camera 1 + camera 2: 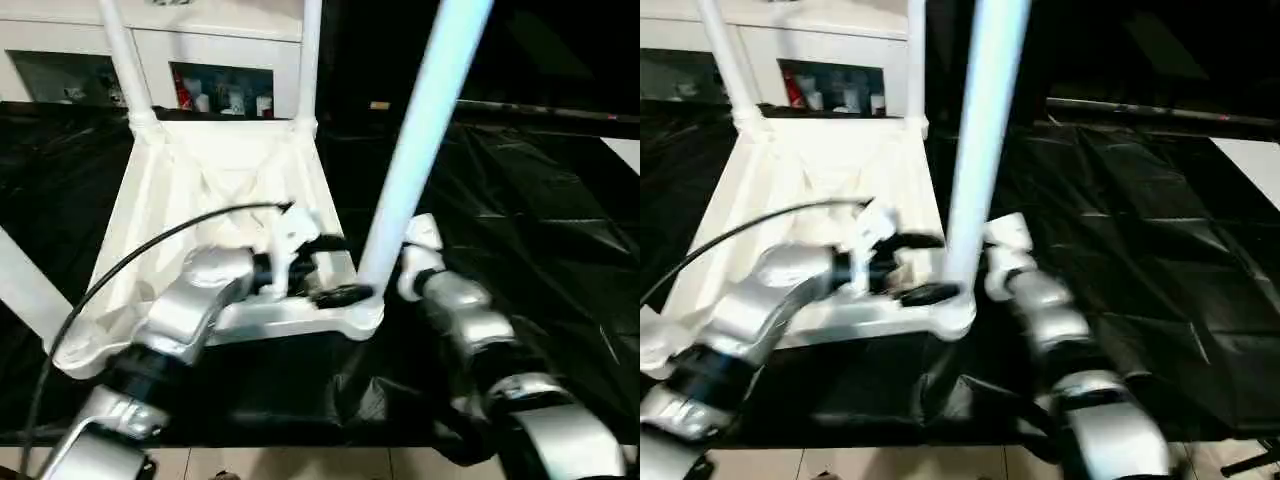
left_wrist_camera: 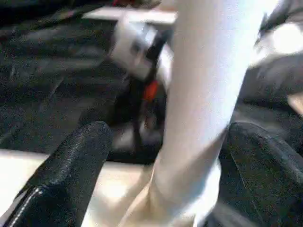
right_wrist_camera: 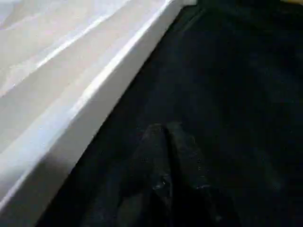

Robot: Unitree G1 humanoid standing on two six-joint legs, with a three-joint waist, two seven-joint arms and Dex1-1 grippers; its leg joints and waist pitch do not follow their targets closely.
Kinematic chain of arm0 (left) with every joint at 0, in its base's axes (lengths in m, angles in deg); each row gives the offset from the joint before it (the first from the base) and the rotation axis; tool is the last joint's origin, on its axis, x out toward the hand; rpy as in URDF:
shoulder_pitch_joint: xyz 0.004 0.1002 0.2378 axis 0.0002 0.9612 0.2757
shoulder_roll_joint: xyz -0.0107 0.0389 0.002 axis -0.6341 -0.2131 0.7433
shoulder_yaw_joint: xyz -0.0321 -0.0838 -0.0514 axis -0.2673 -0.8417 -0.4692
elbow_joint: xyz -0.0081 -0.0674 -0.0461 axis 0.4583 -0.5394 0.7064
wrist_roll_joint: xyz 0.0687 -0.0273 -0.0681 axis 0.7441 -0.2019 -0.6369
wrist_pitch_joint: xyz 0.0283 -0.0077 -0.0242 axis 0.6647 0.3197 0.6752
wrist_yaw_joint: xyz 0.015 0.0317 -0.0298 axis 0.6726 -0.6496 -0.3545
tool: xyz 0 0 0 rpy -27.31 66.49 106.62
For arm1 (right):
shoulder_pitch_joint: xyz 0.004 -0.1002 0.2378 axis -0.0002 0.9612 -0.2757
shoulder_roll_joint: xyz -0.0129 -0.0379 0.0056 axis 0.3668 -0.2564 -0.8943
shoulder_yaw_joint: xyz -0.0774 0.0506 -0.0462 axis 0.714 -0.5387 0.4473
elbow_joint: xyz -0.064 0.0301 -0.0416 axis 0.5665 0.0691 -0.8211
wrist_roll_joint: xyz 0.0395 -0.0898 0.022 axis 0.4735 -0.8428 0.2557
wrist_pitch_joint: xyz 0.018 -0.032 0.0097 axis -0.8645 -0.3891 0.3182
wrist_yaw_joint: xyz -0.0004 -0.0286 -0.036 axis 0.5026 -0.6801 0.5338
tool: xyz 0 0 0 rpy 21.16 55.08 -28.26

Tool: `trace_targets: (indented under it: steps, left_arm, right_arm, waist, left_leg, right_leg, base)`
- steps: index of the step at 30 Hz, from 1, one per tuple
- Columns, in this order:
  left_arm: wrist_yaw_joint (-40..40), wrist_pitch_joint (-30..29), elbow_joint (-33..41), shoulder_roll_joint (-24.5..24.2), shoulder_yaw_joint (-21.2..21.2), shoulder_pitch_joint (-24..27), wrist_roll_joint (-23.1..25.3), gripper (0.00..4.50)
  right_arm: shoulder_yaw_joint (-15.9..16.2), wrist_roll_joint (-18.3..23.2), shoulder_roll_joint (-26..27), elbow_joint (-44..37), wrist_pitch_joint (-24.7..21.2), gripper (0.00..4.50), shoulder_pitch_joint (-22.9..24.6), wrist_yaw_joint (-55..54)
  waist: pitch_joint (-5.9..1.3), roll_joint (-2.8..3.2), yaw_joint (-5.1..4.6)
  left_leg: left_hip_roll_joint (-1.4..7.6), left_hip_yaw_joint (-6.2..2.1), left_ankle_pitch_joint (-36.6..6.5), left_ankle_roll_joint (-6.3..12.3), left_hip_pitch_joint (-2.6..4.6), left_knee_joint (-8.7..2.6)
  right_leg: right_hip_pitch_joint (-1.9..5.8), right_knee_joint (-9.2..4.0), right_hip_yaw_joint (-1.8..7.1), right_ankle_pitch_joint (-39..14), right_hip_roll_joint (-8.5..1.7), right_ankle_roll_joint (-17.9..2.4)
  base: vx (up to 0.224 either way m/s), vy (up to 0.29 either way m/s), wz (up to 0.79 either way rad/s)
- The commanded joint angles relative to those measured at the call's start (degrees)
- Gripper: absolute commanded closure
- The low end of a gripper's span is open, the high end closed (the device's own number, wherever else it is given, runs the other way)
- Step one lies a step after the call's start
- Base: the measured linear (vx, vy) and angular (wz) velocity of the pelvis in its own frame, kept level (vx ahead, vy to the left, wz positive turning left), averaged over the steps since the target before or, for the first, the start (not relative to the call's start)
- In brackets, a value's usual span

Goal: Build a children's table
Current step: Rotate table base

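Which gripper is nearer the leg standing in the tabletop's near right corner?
Left. The left gripper is open with the leg between its fingers; the right gripper, shut, is over the black cloth beside the tabletop.

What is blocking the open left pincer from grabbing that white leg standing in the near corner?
Nothing visible. The left pincer is open, and the leg stands directly between its two black fingers, rising from the tabletop's near corner socket.
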Motion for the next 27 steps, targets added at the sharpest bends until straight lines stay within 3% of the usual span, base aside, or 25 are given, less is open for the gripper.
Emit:
trace_targets:
  steps: [1, 5, 6, 9, 11, 15, 17, 20, 27]
  left_arm:
    - [2.2, -0.6, 2.4, -0.8, 0.0, 1.3, -1.2, 0.00]
    - [3.5, 0.9, 0.9, -2.4, 2.8, 2.6, 1.5, 0.00]
    - [2.5, 2.0, -1.7, -3.0, 4.6, 2.3, 4.7, 0.19]
    - [2.8, 0.1, -2.5, -3.8, 6.2, 1.9, 6.7, 0.41]
    - [3.5, -1.4, -1.9, -4.5, 7.1, 1.9, 7.4, 0.64]
    - [2.5, -1.3, -2.9, -4.6, 7.4, 1.5, 8.4, 0.87]
    - [1.6, -0.3, -5.1, -4.6, 7.2, 0.6, 9.8, 1.09]
    - [2.0, -0.9, -5.5, -4.7, 6.7, 0.4, 9.6, 1.32]
    - [3.4, -0.3, -6.7, -6.2, 7.0, 0.9, 10.6, 2.00]
  right_arm:
    - [-0.7, 1.3, -2.7, -2.2, -0.1, 4.45, 1.6, 3.4]
    - [0.2, 2.1, -6.4, -7.3, -1.5, 4.45, 4.3, 10.5]
    - [1.3, 2.1, -8.5, -11.3, -2.7, 4.49, 6.2, 14.1]
    - [2.9, 3.5, -11.6, -20.0, -6.8, 4.50, 9.9, 19.7]
    - [3.4, 4.9, -13.2, -25.2, -9.6, 4.50, 12.0, 22.1]
    - [3.7, 6.0, -14.6, -30.1, -11.5, 4.50, 14.2, 23.5]
    - [3.7, 8.4, -15.9, -37.9, -15.9, 4.50, 17.6, 25.8]
    - [3.7, 10.5, -16.6, -43.4, -19.8, 4.50, 20.0, 27.0]
    - [3.8, 12.4, -17.3, -47.6, -22.6, 4.50, 22.7, 28.4]
  waist:
    - [-3.97, 0.57, 0.50]
    - [-3.92, 0.57, 1.09]
    - [-3.78, 0.59, 1.13]
    - [-3.65, 0.60, 1.39]
    - [-3.70, 0.62, 1.33]
    - [-3.67, 0.60, 1.26]
    - [-3.57, 0.72, 1.30]
    - [-3.53, 0.80, 1.45]
    - [-3.50, 0.95, 1.37]
  left_leg:
    - [1.16, -0.49, -9.9, 0.22, 0.54, -3.51]
    - [1.13, -0.26, -9.8, 1.14, 0.58, -3.39]
    - [1.17, -0.32, -10.7, 1.40, 0.64, -3.46]
    - [1.25, -0.50, -11.6, 1.15, 0.72, -3.61]
    - [1.30, -0.66, -11.6, 1.15, 0.60, -3.69]
    - [1.24, -0.64, -12.5, 0.72, 0.63, -3.59]
    - [1.17, -0.60, -12.7, 0.94, 0.69, -3.56]
    - [1.22, -0.78, -12.8, 1.08, 0.55, -3.72]
    - [1.24, -0.93, -14.0, 0.37, 0.51, -3.79]
  right_leg:
    - [3.11, -3.63, 2.28, -3.1, -3.70, -12.4]
    - [2.95, -3.70, 2.29, -2.5, -3.53, -12.9]
    - [2.90, -3.99, 2.26, -4.1, -3.42, -12.3]
    - [2.96, -4.40, 2.31, -7.4, -3.51, -10.5]
    - [2.97, -4.36, 2.30, -7.8, -3.64, -10.4]
    - [2.84, -4.64, 2.30, -9.5, -3.71, -10.8]
    - [2.70, -4.83, 2.31, -10.0, -3.57, -10.6]
    - [2.80, -4.93, 2.28, -10.8, -3.65, -9.9]
    - [2.55, -5.20, 2.21, -13.9, -3.82, -9.4]
  base:
    - [0.000, 0.000, 0.00]
    - [0.000, 0.000, 0.00]
    - [0.000, 0.000, 0.00]
    - [0.000, 0.000, 0.00]
    - [0.000, 0.000, 0.00]
    - [0.000, 0.000, 0.00]
    - [0.000, 0.000, 0.00]
    - [0.000, 0.000, 0.00]
    - [0.000, 0.000, 0.00]
